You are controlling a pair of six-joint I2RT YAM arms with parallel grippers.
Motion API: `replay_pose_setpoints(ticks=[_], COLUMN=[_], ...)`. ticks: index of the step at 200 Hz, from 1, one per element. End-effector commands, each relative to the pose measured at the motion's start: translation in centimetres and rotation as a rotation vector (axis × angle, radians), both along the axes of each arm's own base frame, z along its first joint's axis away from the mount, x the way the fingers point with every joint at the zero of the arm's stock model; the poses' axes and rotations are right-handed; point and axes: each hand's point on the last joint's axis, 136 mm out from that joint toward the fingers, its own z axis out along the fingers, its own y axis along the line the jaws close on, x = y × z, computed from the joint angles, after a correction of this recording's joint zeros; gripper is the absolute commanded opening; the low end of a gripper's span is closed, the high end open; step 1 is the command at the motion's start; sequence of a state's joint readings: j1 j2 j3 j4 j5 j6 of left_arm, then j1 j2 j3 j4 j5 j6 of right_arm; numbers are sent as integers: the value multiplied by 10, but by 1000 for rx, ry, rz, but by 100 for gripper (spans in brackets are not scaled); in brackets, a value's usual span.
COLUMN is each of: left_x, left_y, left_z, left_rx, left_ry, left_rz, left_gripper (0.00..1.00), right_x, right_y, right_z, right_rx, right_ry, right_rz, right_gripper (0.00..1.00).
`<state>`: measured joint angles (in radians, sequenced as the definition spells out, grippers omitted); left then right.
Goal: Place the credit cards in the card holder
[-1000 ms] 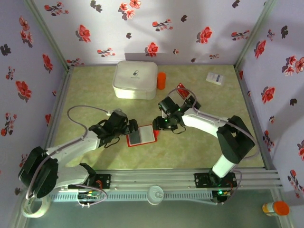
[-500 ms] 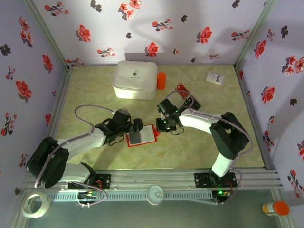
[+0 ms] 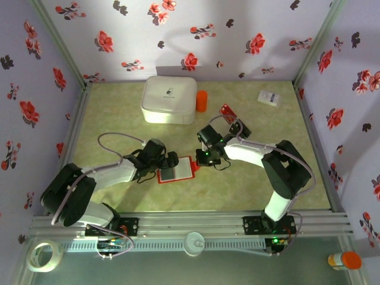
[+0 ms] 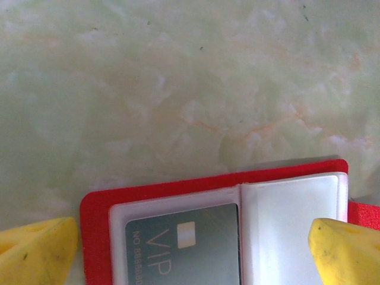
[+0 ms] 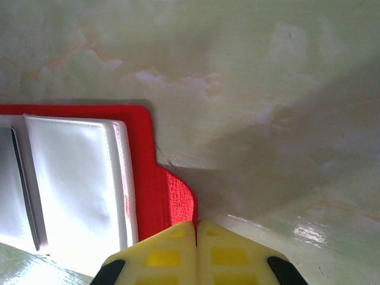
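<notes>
Step in hand: loading the card holder (image 3: 176, 171), by my reading partway through. It lies open and flat on the table (image 3: 119, 119), between the two arms.

- Left gripper (image 4: 193, 246): spread wide and holding nothing. One yellow fingertip (image 4: 38, 246) sits off the holder's left edge, the other over its right side. Looks like a bracing position.
- Right gripper (image 5: 196, 237): yellow fingers pressed flush together, right at the red closure tab (image 5: 178, 202) on the holder's right edge. I can't tell whether the tab is nipped between them or just touched.

Contents:
- Left sleeve holds a grey card marked VIP (image 4: 184, 249), seated under the clear plastic.
- Right sleeve (image 5: 71, 178) looks pale and unfilled.

Loose cards (image 3: 227, 110): a red one and some dark ones, lying behind the right arm and well apart from the holder. I can't count them from above.

Next move, as I judge it: the right arm needs to lift off the tab, swing back to that pile and pinch one card by its edge. The left should keep the holder flat, or it may slide when a card is pushed in.
</notes>
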<state>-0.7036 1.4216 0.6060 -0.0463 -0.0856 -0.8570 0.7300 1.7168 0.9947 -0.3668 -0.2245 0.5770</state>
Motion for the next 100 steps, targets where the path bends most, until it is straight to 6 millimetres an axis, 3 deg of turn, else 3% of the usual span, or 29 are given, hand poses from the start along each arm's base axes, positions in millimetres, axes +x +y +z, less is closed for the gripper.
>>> replay_pose_setpoints(ticks=[1, 63, 100], left_x=[6, 7, 9], left_y=[4, -6, -14], left_z=[-1, -8, 10], left_rx=[24, 25, -36], left_ry=[-18, 11, -34], left_rz=[4, -35, -54], left_gripper=[100, 100, 100], right_x=[-5, -4, -5], right_y=[0, 4, 6], right_z=[-2, -2, -4], right_rx=[14, 31, 36], right_ry=[21, 30, 36], right_rz=[-7, -8, -6], right_gripper=[0, 0, 0])
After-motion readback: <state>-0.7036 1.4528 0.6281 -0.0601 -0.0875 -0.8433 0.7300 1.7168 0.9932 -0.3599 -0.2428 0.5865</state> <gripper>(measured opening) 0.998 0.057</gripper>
